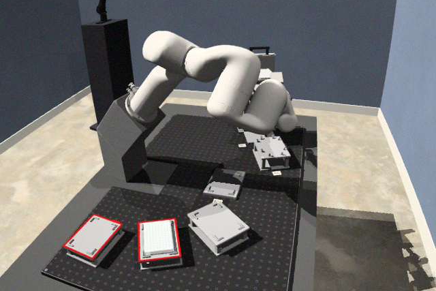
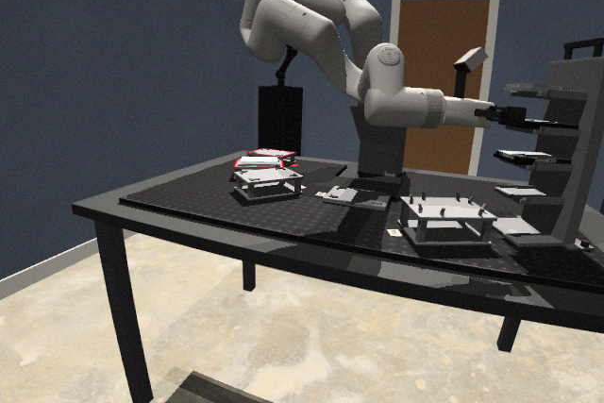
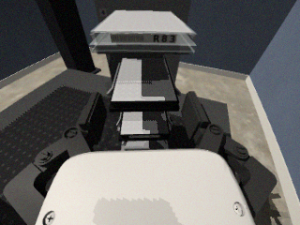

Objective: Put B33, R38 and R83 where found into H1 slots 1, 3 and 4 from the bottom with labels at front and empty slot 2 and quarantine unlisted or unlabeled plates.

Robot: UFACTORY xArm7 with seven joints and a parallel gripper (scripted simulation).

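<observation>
spread black gripper (image 3: 142, 117) faces flat translucent plate (image 3: 142, 33) labelled r83.

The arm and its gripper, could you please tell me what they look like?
The arm has smooth, rounded white links, with a round emblem on the joint cap. The gripper is black with blocky fingers behind a white wrist plate with screws. No cables show.

1. My claw (image 3: 142, 117) reaches level into the shelf tower (image 2: 582, 144) at the table's (image 2: 194, 223) right end, fingers spread either side of a shelf (image 3: 141, 86).
2. A plate marked R83 (image 3: 142, 29) sits on the shelf above.
3. A raised stand (image 2: 446, 215) sits before the tower.
4. At the table's far end, two red-edged nests stand side by side; one (image 1: 159, 238) holds a plate (image 1: 158, 234), the other (image 1: 92, 235) lies left of it.
</observation>
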